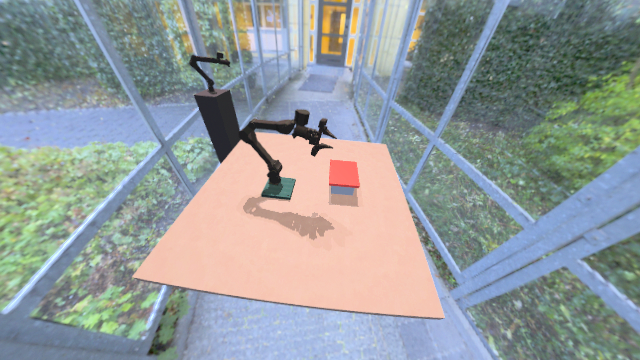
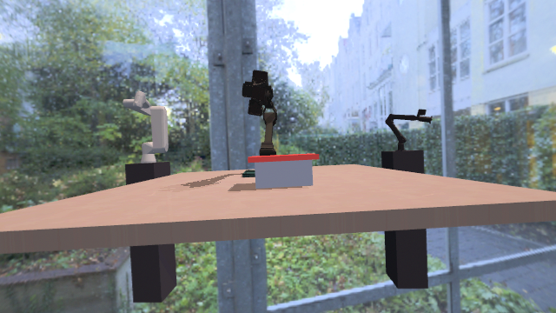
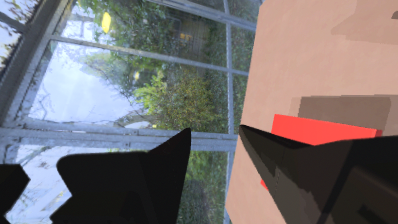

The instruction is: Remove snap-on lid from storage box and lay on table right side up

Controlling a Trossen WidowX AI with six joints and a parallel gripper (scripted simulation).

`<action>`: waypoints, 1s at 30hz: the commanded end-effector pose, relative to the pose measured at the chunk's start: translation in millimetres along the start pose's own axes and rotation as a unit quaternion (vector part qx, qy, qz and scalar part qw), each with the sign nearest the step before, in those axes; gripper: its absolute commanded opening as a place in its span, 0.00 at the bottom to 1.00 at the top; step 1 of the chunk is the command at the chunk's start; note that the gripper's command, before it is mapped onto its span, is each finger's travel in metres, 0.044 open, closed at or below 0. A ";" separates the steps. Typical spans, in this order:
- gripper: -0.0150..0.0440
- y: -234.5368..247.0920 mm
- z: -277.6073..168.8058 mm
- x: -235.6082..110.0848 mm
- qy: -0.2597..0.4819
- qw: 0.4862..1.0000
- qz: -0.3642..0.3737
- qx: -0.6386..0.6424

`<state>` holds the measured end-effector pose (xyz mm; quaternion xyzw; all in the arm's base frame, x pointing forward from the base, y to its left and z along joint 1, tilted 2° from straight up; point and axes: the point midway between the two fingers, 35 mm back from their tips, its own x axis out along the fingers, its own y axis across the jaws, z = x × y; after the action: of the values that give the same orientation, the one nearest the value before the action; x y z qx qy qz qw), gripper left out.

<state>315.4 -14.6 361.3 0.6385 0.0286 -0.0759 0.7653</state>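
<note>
A grey storage box (image 1: pixel 343 190) (image 2: pixel 283 175) stands on the table with its red snap-on lid (image 1: pixel 344 173) (image 2: pixel 283 157) (image 3: pixel 320 130) seated on top. My gripper (image 1: pixel 325 139) (image 3: pixel 214 130) is half open and empty. It hangs in the air between the arm's base and the box, well above lid height. In the wrist view the lid shows partly behind the right finger. In the exterior view the arm's head (image 2: pixel 258 93) is high above the box, and the fingers cannot be made out.
The arm's green base (image 1: pixel 278 188) sits left of the box. A black pedestal with a small dark arm (image 1: pixel 218 120) (image 2: pixel 402 161) stands at one table corner. A white arm on a pedestal (image 2: pixel 149 130) stands at another. Glass walls surround the table (image 1: pixel 280 260).
</note>
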 end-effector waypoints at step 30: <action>0.65 -187.5 -126.9 -20.4 0.123 0.959 -0.246 0.070</action>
<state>275.0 79.9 182.4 0.6699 0.2721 -0.1775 0.6676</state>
